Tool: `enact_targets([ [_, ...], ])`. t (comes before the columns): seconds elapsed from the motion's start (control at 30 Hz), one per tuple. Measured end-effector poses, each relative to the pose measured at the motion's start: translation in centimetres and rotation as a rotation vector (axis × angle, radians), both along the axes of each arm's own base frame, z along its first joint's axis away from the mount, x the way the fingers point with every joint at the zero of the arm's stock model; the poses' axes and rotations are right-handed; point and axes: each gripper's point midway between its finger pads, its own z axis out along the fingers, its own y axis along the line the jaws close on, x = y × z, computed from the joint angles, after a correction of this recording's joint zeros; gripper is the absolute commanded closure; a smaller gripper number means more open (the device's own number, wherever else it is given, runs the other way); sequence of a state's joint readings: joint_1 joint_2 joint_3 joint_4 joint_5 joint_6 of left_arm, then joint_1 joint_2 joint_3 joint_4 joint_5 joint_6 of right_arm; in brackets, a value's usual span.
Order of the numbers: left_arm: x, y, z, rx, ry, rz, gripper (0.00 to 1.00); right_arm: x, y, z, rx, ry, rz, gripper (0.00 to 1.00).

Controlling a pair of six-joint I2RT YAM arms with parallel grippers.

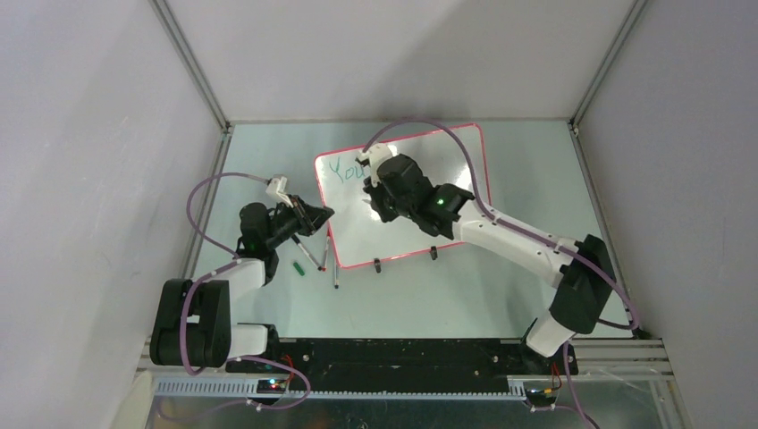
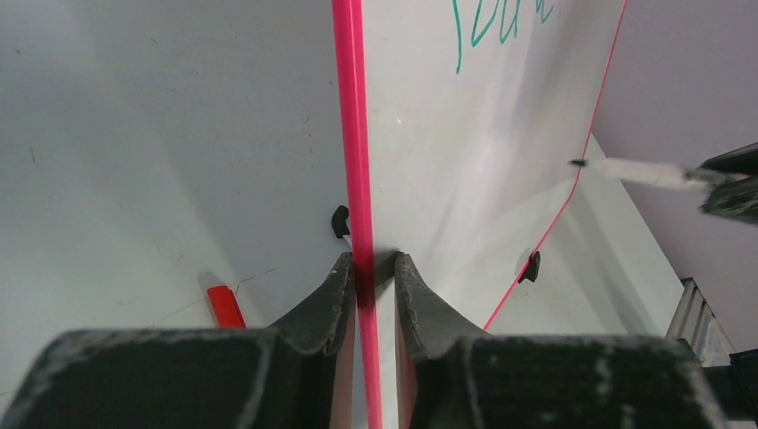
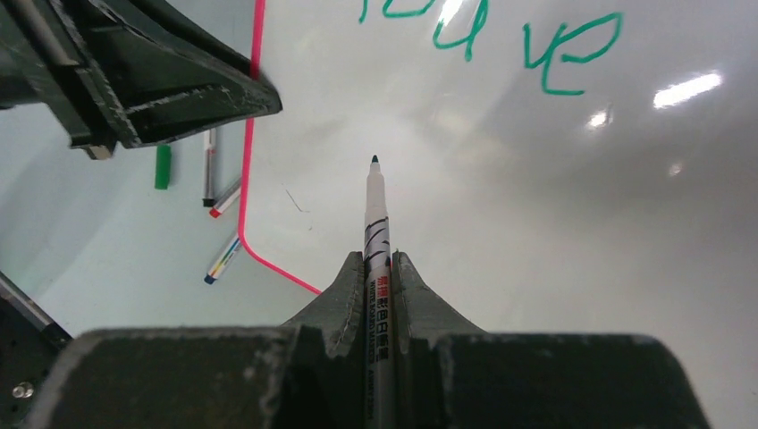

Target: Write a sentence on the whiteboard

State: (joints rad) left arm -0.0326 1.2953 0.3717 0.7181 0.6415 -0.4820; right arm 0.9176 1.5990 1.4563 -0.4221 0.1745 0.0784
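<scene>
Whiteboard lies flat on the table, with teal writing in its far-left corner. The left gripper pinches the board's left rim, likely steadying it against pen pressure. The right gripper, over the board, clamps a marker aimed just below the words; contact is unclear.

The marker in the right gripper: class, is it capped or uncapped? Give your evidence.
Uncapped: the marker shows a bare dark tip beyond the right gripper, pointed at the whiteboard.
</scene>
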Motion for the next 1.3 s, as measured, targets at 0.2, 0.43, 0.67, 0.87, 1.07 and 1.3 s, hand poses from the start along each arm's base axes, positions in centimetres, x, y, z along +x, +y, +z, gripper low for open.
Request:
enact_targets([
  [0.2, 0.0, 0.0, 0.0, -0.005, 0.007, 0.004, 0.99, 0.4, 0.5, -2.3, -0.069, 0.027, -0.016, 1.00],
  [0.43, 0.0, 0.0, 0.0, -0.005, 0.008, 0.004, 0.99, 1.9, -0.9, -1.9, -0.104, -0.012, -0.097, 1.00],
  [0.67, 0.0, 0.0, 0.0, -0.005, 0.007, 0.004, 0.99, 2.5, -2.0, -1.8, -0.128, -0.010, -0.127, 1.00],
  [0.87, 0.0, 0.0, 0.0, -0.005, 0.007, 0.004, 0.99, 2.5, -1.5, -0.6, -0.115, -0.032, -0.127, 1.00],
  [1.07, 0.0, 0.0, 0.0, -0.005, 0.007, 0.004, 0.99, 2.9, -1.3, -0.9, -0.127, -0.031, -0.132, 1.00],
  [1.3, 0.0, 0.0, 0.0, -0.005, 0.007, 0.004, 0.99, 3.0, -1.3, -1.6, -0.147, -0.018, -0.133, 1.00],
])
